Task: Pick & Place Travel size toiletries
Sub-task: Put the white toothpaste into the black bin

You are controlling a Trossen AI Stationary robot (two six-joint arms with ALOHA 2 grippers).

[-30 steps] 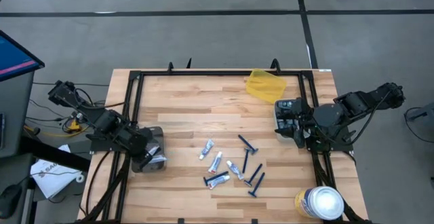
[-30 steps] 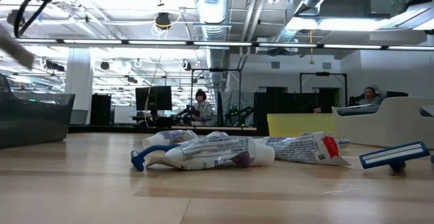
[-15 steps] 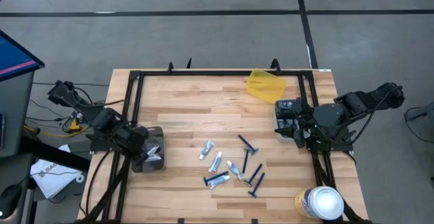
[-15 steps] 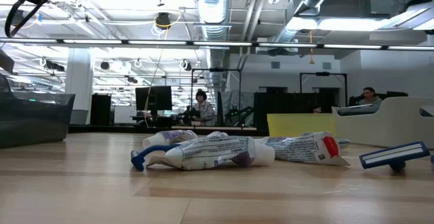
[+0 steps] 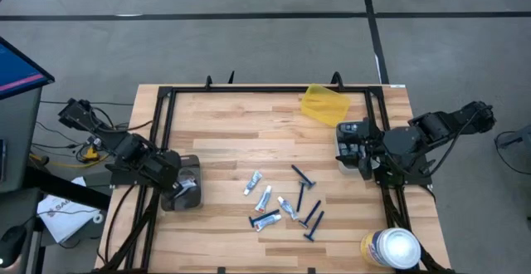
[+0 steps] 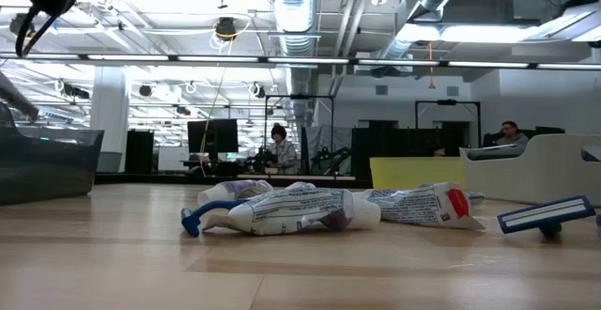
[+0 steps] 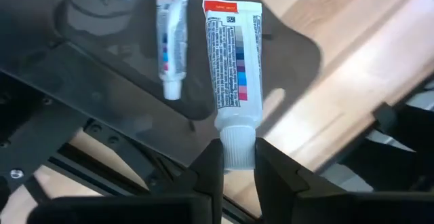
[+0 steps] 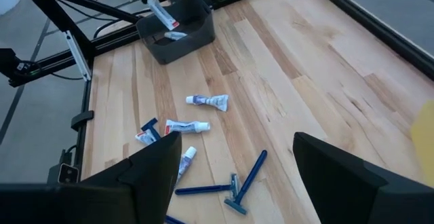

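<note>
From above, a wooden table [image 5: 241,133] carries tubes [image 5: 264,198] and razors [image 5: 303,182] scattered at mid-table; a grey bin [image 5: 184,193] sits at its left edge. Level with the tabletop, tubes and a razor lie before an office room. The left gripper [image 7: 237,161] is clamped on a tube [image 7: 232,54] over the bin. The right gripper [image 8: 234,159] waits near the right edge, fingers apart.
</note>
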